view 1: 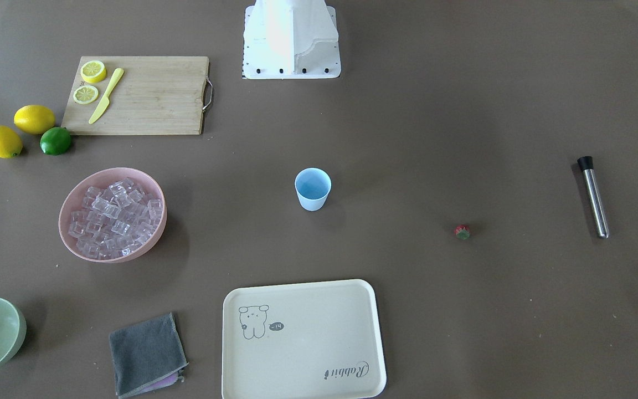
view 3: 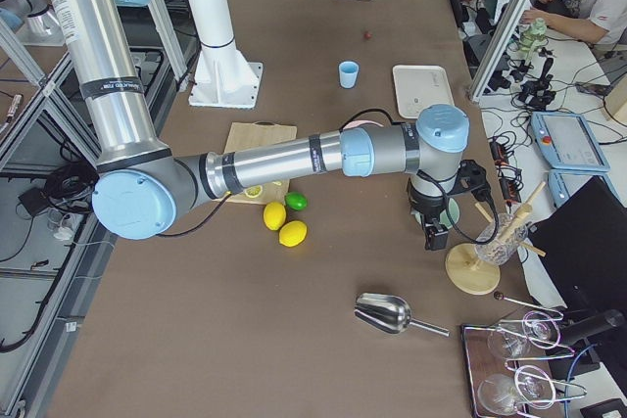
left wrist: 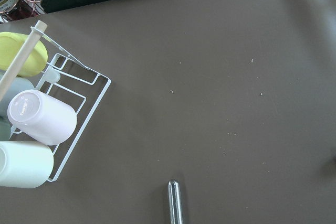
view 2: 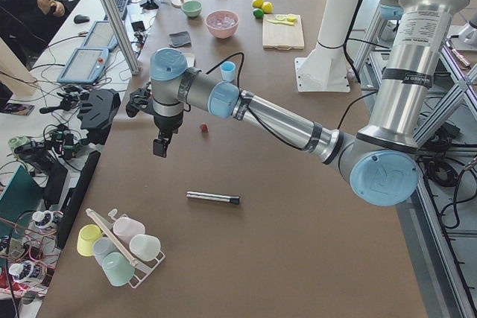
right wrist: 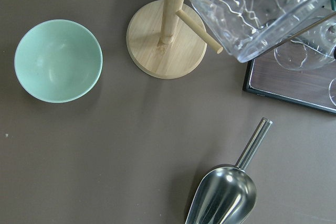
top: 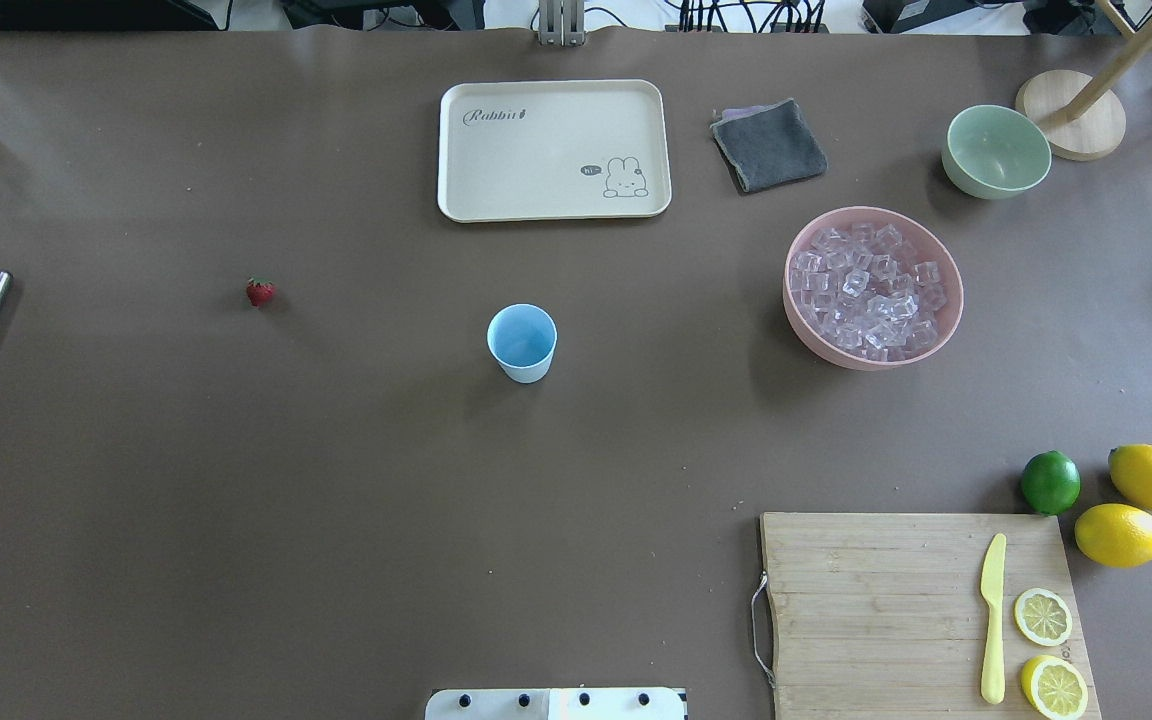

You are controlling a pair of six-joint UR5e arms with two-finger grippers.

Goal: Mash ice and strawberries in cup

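The light-blue cup (view 1: 313, 189) stands upright and empty at the table's middle; it also shows in the overhead view (top: 522, 342). The tiny red strawberry (view 1: 462, 231) lies alone on the table, on the robot's left (top: 260, 292). The clear ice cubes (view 1: 114, 213) fill a pink bowl (top: 871, 362) on the robot's right. My left gripper (view 2: 159, 147) hangs above the table beyond the strawberry (view 2: 203, 128). My right gripper (view 3: 436, 235) hangs beside the pale green bowl. Both show only in the side views, so I cannot tell if they are open or shut.
A steel rod with a black end (view 1: 593, 197) lies at the far left. A cream tray (top: 456, 150), grey cloth (top: 769, 145), pale green bowl (top: 996, 150), cutting board (top: 876, 600) with knife and lemon halves, two lemons, a lime (top: 1050, 481), a cup rack (left wrist: 68, 124) and a metal scoop (right wrist: 226, 195) surround the work area.
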